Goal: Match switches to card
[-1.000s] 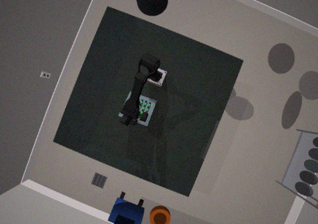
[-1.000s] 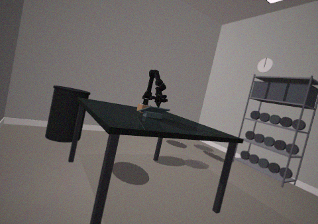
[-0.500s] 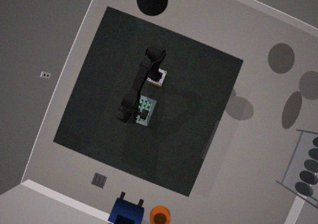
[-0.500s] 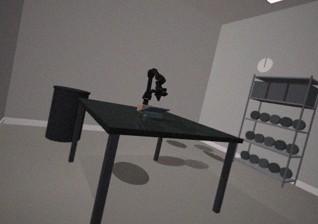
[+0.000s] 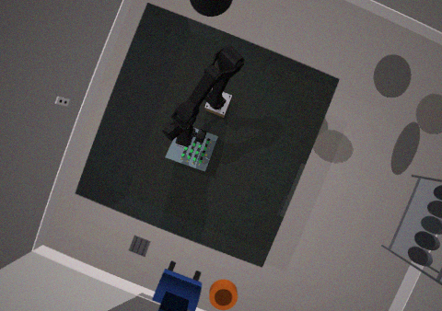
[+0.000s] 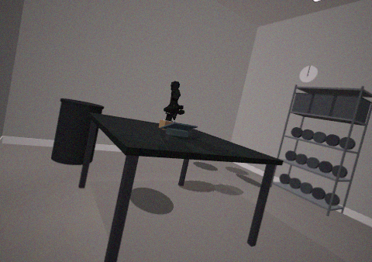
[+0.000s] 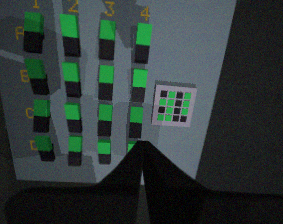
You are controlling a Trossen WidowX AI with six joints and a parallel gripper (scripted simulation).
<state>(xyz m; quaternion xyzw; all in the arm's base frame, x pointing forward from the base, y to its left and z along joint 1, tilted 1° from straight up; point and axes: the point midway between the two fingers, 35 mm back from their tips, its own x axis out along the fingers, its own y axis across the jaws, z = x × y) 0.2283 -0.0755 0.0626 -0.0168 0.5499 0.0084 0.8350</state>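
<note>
The light blue panel [image 5: 173,155] [image 6: 185,126] [image 7: 204,65] bears sixteen switches in rows A to D, columns 1 to 4, each with a green far half and dark near half. Which halves are raised is mostly too fine to tell. The card [image 7: 175,106] beside column 4 reads, far row first: dark, green, dark, green; green, green, dark, green; dark, green, dark, green; green, green, dark, dark. My gripper [image 7: 142,145] [image 6: 173,118] is shut and empty. In the wrist view its tips cover most of switch D4 [image 7: 132,146]; their height above it is unclear.
The panel lies on the dark table [image 5: 138,104] [image 6: 155,146] in front of the arm's base plate [image 5: 226,98]. In the top view the arm [image 5: 198,92] hides part of the panel's near side. A shelf rack [image 6: 322,116] stands beyond the table.
</note>
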